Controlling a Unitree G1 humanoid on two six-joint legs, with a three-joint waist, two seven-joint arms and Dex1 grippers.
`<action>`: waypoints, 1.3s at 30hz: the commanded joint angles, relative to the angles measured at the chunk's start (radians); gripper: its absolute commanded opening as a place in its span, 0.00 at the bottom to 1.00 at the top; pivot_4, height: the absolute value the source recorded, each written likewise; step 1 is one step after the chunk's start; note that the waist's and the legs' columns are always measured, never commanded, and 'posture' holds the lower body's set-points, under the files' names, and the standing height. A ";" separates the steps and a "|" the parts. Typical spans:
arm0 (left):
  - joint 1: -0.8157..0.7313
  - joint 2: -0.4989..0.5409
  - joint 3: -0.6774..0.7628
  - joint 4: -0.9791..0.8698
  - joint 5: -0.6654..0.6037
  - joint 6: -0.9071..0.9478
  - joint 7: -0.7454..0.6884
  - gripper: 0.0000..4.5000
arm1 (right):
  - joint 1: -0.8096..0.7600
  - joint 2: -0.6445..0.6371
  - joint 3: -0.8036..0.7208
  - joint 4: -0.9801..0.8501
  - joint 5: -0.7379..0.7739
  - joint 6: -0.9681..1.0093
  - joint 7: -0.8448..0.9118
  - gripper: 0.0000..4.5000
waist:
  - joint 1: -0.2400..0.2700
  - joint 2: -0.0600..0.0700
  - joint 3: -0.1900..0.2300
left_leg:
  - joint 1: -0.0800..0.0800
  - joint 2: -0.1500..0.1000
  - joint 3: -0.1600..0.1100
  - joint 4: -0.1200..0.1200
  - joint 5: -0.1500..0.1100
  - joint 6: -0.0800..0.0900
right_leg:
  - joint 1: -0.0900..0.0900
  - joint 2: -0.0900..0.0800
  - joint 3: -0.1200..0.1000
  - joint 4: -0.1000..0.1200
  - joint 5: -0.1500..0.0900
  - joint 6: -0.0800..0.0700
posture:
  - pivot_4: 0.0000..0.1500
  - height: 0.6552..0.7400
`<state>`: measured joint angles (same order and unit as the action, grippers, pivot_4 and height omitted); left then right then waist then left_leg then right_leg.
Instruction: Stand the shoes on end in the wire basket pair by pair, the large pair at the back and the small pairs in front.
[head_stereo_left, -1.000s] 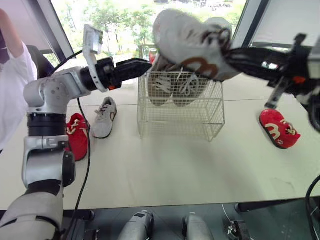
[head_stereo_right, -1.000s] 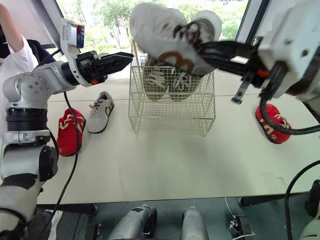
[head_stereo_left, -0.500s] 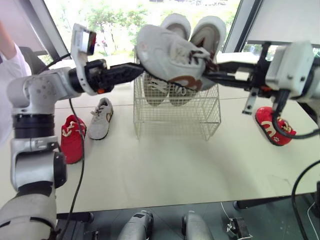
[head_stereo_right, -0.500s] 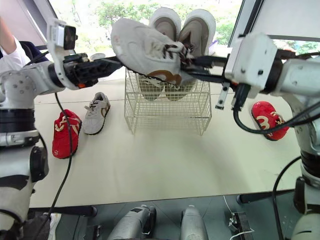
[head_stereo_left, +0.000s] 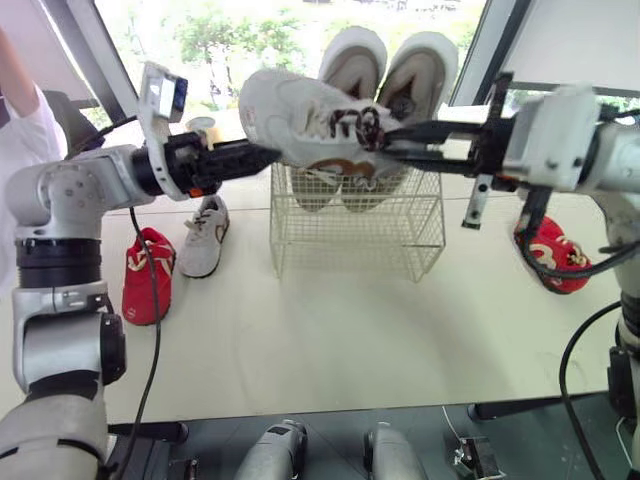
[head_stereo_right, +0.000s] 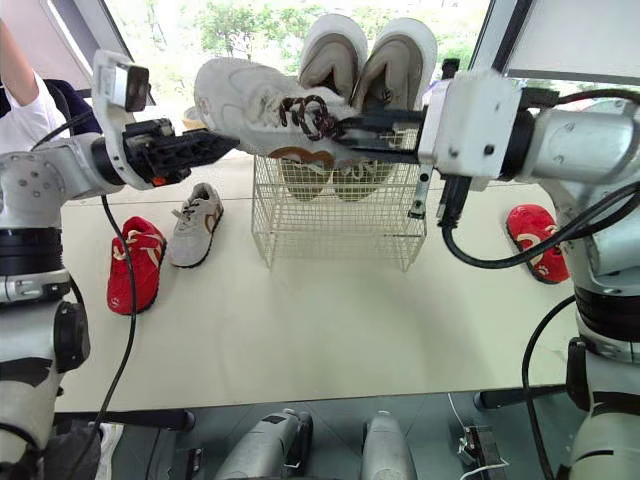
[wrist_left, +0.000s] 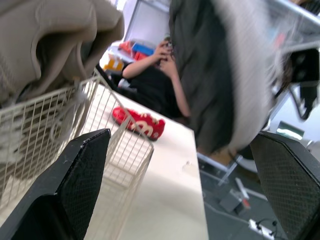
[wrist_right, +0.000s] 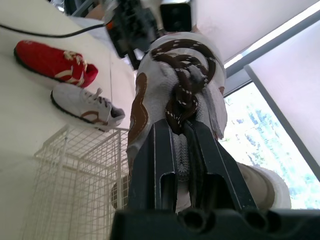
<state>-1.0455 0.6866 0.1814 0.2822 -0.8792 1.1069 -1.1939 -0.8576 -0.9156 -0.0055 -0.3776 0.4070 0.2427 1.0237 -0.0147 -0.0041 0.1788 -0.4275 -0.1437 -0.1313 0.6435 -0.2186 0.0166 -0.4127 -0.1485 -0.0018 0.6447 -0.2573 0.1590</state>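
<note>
1. head views, arms: the right arm reaches in level from the right. its long black right claw (head_stereo_left: 385, 140) pinches the cream sneaker with brown laces (head_stereo_left: 300, 122) at the laced tongue. the sneaker hangs in the air, toe toward the robot's left, in front of the basket's top as the head sees it. the left arm is bent at the elbow with the forearm level. the left claw (head_stereo_right: 222, 146) points at the toe end from just beneath; i cannot tell whether they touch.
2. head views, table: the white wire basket (head_stereo_left: 360, 225) stands on the pale table (head_stereo_left: 330, 340). the large pair of beige shoes (head_stereo_left: 390, 70) stands on end at its back, rising above the rim. left of the basket lie the small white shoe with brown trim (head_stereo_left: 207, 235) and, just beside it, the left red shoe (head_stereo_left: 147, 275). the right red shoe (head_stereo_left: 550, 255) lies well apart on the other side. a person's white sleeve (head_stereo_left: 18, 140) is at the left edge.
3. left wrist view: the black fingers (wrist_left: 75, 190) are spread wide. ahead between them, apart from both, is the sneaker's dark sole with its pale edge. past the basket wall lie the right red shoe and a seated person in black (wrist_left: 160, 80).
4. right wrist view: the two fingers (wrist_right: 155, 165) are pressed together on the knotted laces. beyond the toe is the left claw, with the small white shoe and left red shoe side by side on the table.
</note>
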 joint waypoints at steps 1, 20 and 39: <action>-0.046 0.001 0.045 0.008 -0.045 0.023 -0.004 1.00 | -0.004 0.010 -0.005 -0.009 -0.029 -0.061 0.015 0.01 | -0.001 0.000 0.000 | 0.000 0.000 0.000 0.000 0.000 0.000 | 0.000 0.000 0.000 0.000 0.000 0.000 | 1.00 1.00; 0.006 -0.026 0.043 -0.014 -0.038 0.036 0.051 0.06 | -0.040 0.045 -0.091 0.022 0.110 0.124 -0.034 0.21 | 0.001 0.000 0.000 | 0.000 0.000 0.000 0.000 0.000 0.000 | 0.000 0.000 0.000 0.000 0.000 0.000 | 1.00 1.00; 0.174 -0.340 0.334 -0.286 -0.408 0.019 0.653 0.06 | 0.205 0.469 -0.294 0.044 0.845 0.608 -0.667 0.98 | -0.001 0.000 0.000 | 0.000 0.000 -0.001 0.001 0.000 -0.001 | 0.000 0.000 0.001 0.001 0.000 -0.001 | 1.00 1.00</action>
<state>-0.8691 0.3436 0.5046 0.0340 -1.2491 1.1544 -0.5553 -0.6115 -0.4526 -0.3095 -0.3081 1.2595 0.8843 0.3639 -0.0154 -0.0042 0.1788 -0.4275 -0.1434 -0.1319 0.6441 -0.2182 0.0161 -0.4128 -0.1488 -0.0005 0.6462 -0.2571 0.1585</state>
